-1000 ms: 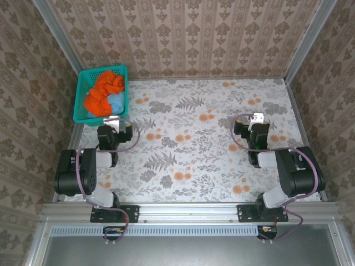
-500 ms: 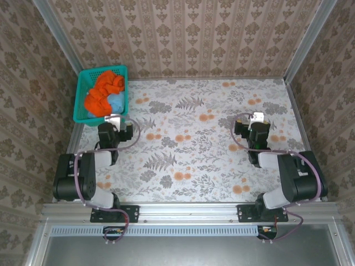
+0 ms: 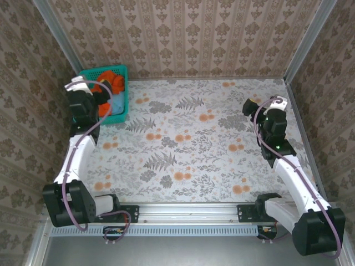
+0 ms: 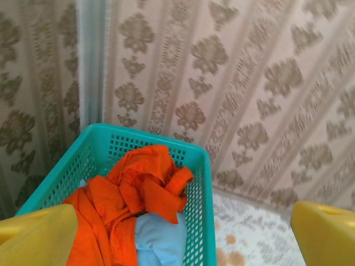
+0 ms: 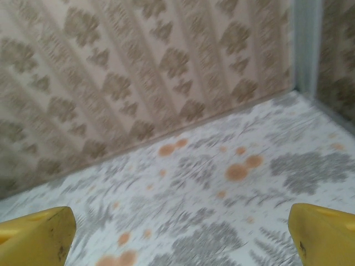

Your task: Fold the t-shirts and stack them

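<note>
Black-and-white arms [image 3: 77, 158], purple cables [image 3: 256, 123], yellow claw fingers [image 4: 36, 235].

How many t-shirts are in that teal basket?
2. A crumpled orange t-shirt fills most of the teal basket, and a light-blue t-shirt peeks out beneath it toward the basket's near side. More could be buried underneath.

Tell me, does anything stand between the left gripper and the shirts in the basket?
Nothing visible does. The left gripper, open, points toward the back wall, above the basket. The orange shirt lies on top, uncovered; the blue shirt is partly tucked under it. The basket walls surround them, but the top is open.
</note>
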